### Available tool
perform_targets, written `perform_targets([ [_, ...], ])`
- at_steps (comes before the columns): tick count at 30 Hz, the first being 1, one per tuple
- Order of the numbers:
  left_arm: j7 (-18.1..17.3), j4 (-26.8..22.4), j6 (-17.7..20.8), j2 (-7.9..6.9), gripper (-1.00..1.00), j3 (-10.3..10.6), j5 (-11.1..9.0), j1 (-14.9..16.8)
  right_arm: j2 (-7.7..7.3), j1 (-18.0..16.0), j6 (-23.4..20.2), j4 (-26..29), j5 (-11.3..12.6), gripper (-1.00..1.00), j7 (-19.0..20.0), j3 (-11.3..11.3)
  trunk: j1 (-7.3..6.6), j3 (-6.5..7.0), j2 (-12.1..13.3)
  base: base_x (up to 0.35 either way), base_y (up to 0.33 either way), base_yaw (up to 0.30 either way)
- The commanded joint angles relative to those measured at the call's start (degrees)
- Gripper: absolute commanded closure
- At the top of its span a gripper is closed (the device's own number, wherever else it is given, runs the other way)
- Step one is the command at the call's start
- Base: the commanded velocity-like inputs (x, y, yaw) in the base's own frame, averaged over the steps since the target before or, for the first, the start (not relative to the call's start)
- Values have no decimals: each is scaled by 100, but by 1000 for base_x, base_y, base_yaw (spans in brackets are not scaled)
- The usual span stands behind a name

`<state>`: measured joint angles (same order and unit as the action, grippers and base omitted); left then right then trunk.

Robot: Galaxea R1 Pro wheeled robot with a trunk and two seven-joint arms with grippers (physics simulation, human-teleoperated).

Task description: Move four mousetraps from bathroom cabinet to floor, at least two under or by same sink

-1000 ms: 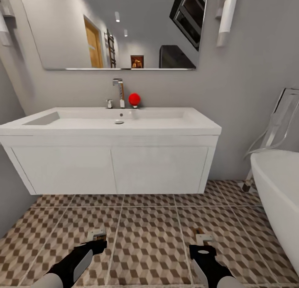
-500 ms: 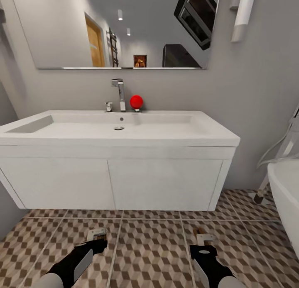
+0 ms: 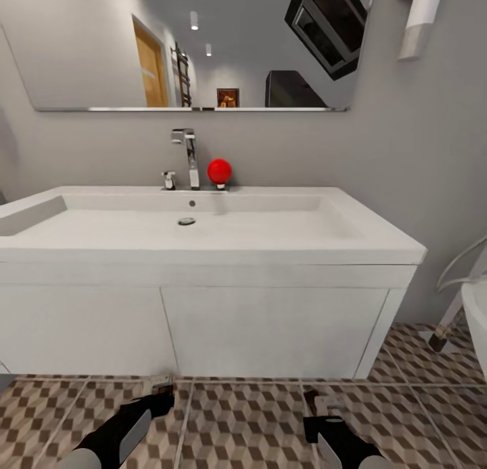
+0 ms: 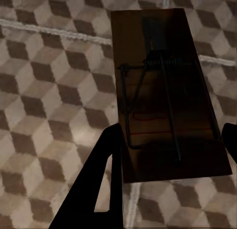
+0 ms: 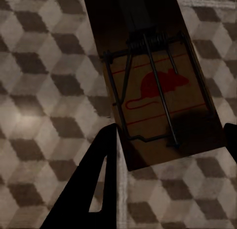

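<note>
My left gripper (image 3: 158, 386) is shut on a dark-brown mousetrap (image 4: 165, 85), held low over the cube-pattern bathroom floor (image 3: 247, 422). In the left wrist view the gripper (image 4: 171, 140) clamps the board's near end, wire spring on top. My right gripper (image 3: 323, 409) is shut on a second mousetrap (image 5: 153, 85), which carries a red mouse print; the right wrist view has this gripper (image 5: 170, 135) pinching the board's near end above the tiles. Straight ahead stands the white trough sink (image 3: 291, 236) on its white vanity (image 3: 270, 330), a little beyond both grippers.
A chrome tap (image 3: 191, 155) and a red ball (image 3: 219, 171) sit at the back of the basin. A wide mirror (image 3: 101, 43) hangs above. The white tub's rim (image 3: 477, 317) and a chrome leg stand at the right. Grey wall closes the left side.
The camera has come closer to the sink, so the vanity looms larger and less floor shows. Both grippers keep their places in the picture, each still holding its trap.
</note>
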<state>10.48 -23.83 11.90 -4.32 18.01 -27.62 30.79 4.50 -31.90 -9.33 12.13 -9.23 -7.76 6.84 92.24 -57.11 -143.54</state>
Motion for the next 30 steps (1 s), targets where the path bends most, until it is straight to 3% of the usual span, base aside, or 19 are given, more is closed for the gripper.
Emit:
perform_targets([
  [1, 88, -17, 23, -6, 100, 36, -59, 67, 6, -1, -29, 11, -52, 100, -4, 45, 3, -5, -1, 301, 0, 0],
  [11, 92, 129, 17, 10, 100, 30, -73, 67, 12, -1, -8, 8, -61, 100, -6, 45, 3, -5, -1, 66, 0, 0],
  [22, 79, 674, -11, 9, 100, 17, -101, 67, 15, -1, -2, 8, -83, 100, -6, 38, 3, -5, -1, 0, 0, 0],
  [30, 67, 1016, -316, 19, 100, 10, -109, 67, 15, -1, 1, 8, -87, 100, -6, 36, 3, -5, -1, 0, 0, 0],
])
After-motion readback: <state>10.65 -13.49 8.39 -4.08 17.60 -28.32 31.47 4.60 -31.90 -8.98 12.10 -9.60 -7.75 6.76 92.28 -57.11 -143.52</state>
